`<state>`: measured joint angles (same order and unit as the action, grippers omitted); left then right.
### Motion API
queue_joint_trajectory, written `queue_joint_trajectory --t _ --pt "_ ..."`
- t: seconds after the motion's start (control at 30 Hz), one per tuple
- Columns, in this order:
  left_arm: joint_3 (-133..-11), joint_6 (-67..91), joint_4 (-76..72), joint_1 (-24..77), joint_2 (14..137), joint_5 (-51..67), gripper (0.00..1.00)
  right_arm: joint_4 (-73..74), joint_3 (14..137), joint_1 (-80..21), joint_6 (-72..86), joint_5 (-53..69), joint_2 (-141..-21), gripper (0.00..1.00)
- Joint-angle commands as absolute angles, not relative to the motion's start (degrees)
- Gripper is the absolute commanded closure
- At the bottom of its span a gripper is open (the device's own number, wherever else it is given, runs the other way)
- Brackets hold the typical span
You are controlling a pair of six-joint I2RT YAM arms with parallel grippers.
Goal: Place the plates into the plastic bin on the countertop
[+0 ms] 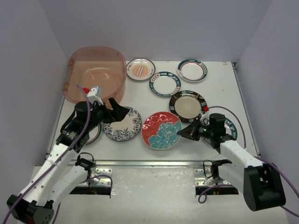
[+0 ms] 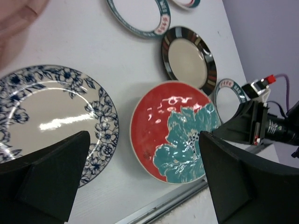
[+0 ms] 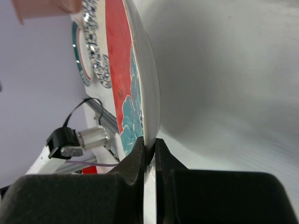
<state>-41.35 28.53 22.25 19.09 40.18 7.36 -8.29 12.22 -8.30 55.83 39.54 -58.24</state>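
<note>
- Left gripper, its black fingers spread wide, hovers over the blue plate. The translucent pink bin stands just behind it, at the far left of the white countertop.
- Glossy red plate lies just right of the blue plate, outside the bin.
- Right gripper is pinched on the red plate's right rim.
- Black-rimmed cream plate lies just behind it, with a teal-rimmed plate farther back.

red-and-teal plate: glossy glaze | plastic bin: translucent | countertop: matt white
</note>
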Motion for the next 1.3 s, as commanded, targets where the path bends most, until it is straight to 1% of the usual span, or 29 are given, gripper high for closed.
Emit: queue_joint_trajectory --t 0.0,0.1,0.27,0.3,0.33,0.37,0.4,0.5,0.53,0.57,0.6,0.63,0.7,0.73,0.77,0.8,0.83,0.87,0.9,0.93,1.0,1.07,1.1,1.17,1.2,1.27 --pt "-37.7 33.1 12.3 19.3 47.8 21.0 0.00 -18.2 20.3 -7.9 62.4 49.5 -54.0 1.00" --pt "-35.9 35.3 6.3 19.4 52.0 26.8 0.00 -23.5 20.4 -7.9 66.8 52.6 -54.3 1.00" --pt "-35.0 39.4 -2.5 20.9 57.2 31.4 0.00 -35.1 20.9 -8.0 75.0 59.0 -55.7 1.00" --pt "-35.4 39.6 -2.8 21.4 57.8 31.1 0.01 -35.6 21.2 -8.0 75.2 59.4 -55.5 1.00" --pt "-35.9 39.7 -3.0 21.6 58.3 30.9 0.05 -36.1 21.4 -8.0 75.4 59.7 -55.4 1.00" --pt "-36.5 39.7 -3.1 21.7 58.8 30.8 0.10 -36.4 21.6 -8.0 75.6 59.9 -55.2 1.00" --pt "-36.9 39.8 -3.5 21.8 59.1 30.8 0.19 -36.8 21.8 -8.0 75.8 60.2 -55.0 1.00" --pt "-37.2 40.3 -5.2 22.1 59.9 31.7 0.50 -39.4 21.8 -8.0 77.1 61.0 -55.0 1.00" --pt "-37.2 40.6 -5.9 22.2 60.3 32.4 0.56 -40.5 21.8 -8.0 77.8 61.4 -55.1 1.00" --pt "-37.2 40.9 -6.5 22.2 60.6 33.0 0.59 -41.2 21.8 -8.1 78.5 61.6 -55.2 1.00" --pt "-37.3 41.2 -6.7 22.2 60.9 33.2 0.72 -41.9 21.9 -8.1 78.6 61.7 -55.4 1.00" --pt "-37.5 41.2 -7.1 22.2 61.4 33.9 0.95 -42.1 22.1 -8.1 78.8 62.0 -55.4 1.00" --pt "-38.5 41.2 -6.7 22.3 61.4 33.7 1.00 -41.9 22.4 -8.1 78.2 62.0 -55.7 1.00" --pt "-39.2 41.0 -5.9 22.3 61.2 32.8 1.00 -41.5 22.7 -8.0 76.9 62.0 -55.8 0.89" --pt "-40.0 40.8 -4.8 22.3 60.7 31.4 1.00 -40.5 22.8 -8.0 75.7 61.3 -55.7 0.68" --pt "-42.7 40.0 -2.7 22.2 59.5 28.7 1.00 -34.7 23.1 -8.0 73.1 59.8 -55.6 0.31" --pt "-45.0 39.3 -0.6 22.1 58.8 26.1 1.00 -28.7 23.6 -8.0 70.1 58.1 -55.5 0.06" --pt "-47.1 38.9 2.4 21.7 58.6 22.8 1.00 -22.1 24.8 -8.0 65.1 55.6 -55.3 0.01" --pt "-49.7 38.5 7.0 21.1 58.2 18.4 1.00 -14.5 27.1 -8.0 57.3 52.2 -55.0 0.01" --pt "-53.0 38.5 11.0 19.3 58.4 16.3 1.00 -7.2 29.0 -8.0 51.5 47.7 -54.9 0.01" --pt "-58.4 39.5 14.4 11.8 58.9 17.2 1.00 4.5 31.2 -8.0 45.6 40.3 -54.7 0.01" --pt "-60.0 41.0 14.0 5.3 58.7 21.5 1.00 7.7 31.9 -7.9 41.8 33.5 -53.6 0.01" --pt "-62.1 41.6 14.8 1.1 58.9 21.4 1.00 8.7 31.7 -7.9 41.0 31.6 -53.3 0.01" --pt "-65.0 42.3 16.0 -3.2 59.9 21.0 1.00 9.5 31.8 -7.9 40.3 30.8 -52.6 0.01" --pt "-66.8 43.0 16.4 -7.0 61.1 20.6 1.00 9.6 31.8 -7.9 39.7 30.3 -52.3 0.01" --pt "-69.8 44.4 16.9 -10.1 63.9 19.4 1.00 9.9 31.9 -7.9 39.1 30.2 -52.1 0.01"
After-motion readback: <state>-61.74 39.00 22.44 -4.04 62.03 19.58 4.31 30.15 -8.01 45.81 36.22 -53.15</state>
